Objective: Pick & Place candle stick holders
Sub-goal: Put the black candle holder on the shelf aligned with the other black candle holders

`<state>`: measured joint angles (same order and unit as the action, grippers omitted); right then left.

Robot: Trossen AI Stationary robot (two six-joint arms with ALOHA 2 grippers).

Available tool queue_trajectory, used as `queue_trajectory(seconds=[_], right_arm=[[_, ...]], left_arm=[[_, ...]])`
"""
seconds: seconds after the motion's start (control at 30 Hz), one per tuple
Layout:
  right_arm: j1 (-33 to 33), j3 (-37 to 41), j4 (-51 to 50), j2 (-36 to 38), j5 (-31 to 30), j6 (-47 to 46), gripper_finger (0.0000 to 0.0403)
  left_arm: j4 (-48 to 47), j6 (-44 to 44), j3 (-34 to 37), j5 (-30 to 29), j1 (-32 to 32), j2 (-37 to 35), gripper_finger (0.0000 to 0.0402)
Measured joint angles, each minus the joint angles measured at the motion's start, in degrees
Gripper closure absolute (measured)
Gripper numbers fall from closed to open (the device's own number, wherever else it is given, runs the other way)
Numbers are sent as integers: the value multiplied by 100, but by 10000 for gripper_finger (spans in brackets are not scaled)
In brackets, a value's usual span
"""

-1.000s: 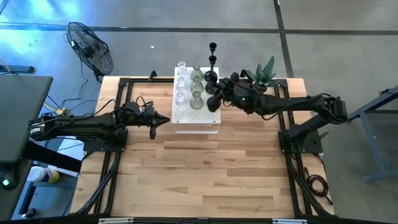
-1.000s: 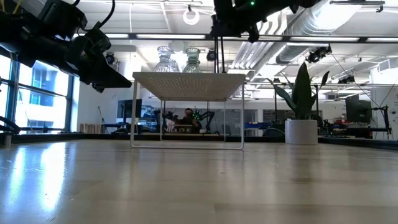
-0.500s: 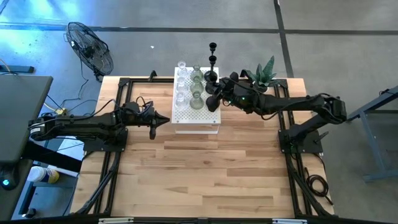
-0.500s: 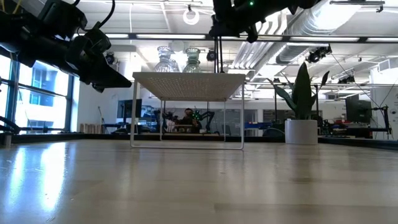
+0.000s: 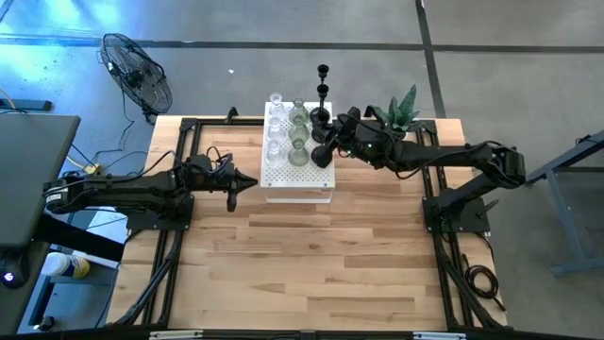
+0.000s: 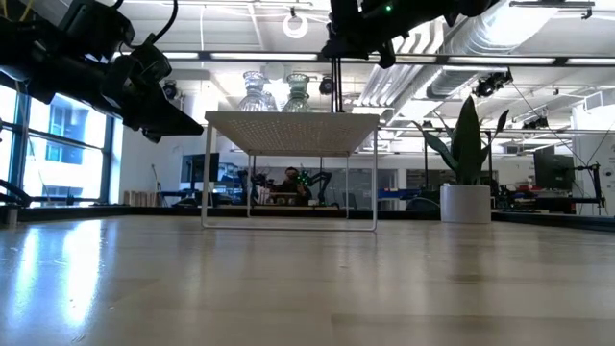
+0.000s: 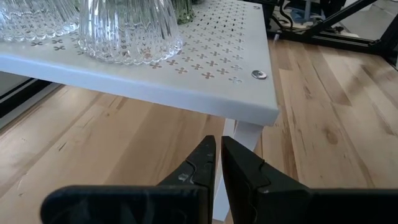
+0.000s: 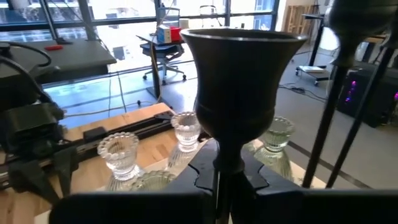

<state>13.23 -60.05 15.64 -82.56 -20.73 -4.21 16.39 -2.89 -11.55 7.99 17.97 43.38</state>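
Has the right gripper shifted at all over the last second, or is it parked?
Yes, slightly. In the high view the right gripper, shut on a black candle holder, has edged away from the plant, further over the white stand.

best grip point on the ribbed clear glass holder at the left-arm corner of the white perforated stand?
Probably its narrower upper part, coming in level from the left arm's side. The glass holder flares into a wide ribbed base near the white stand's edge, likely too broad and slick for the fingers. The left gripper sits shut just below that edge; the right gripper is shut on a black candle holder.
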Motion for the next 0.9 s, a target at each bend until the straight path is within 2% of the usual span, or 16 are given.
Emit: queue_trajectory(seconds=[0.23,0.6,0.9], right_arm=[[4,0,-7,0,-29,68,379],[2,0,11,14,-31,187,276],[-49,0,-338,456,-31,276,228]], left_arm=[[-1,0,0,-2,1,0,378],[-1,1,0,-4,-1,0,378],[-29,1,0,0,-1,0,378]])
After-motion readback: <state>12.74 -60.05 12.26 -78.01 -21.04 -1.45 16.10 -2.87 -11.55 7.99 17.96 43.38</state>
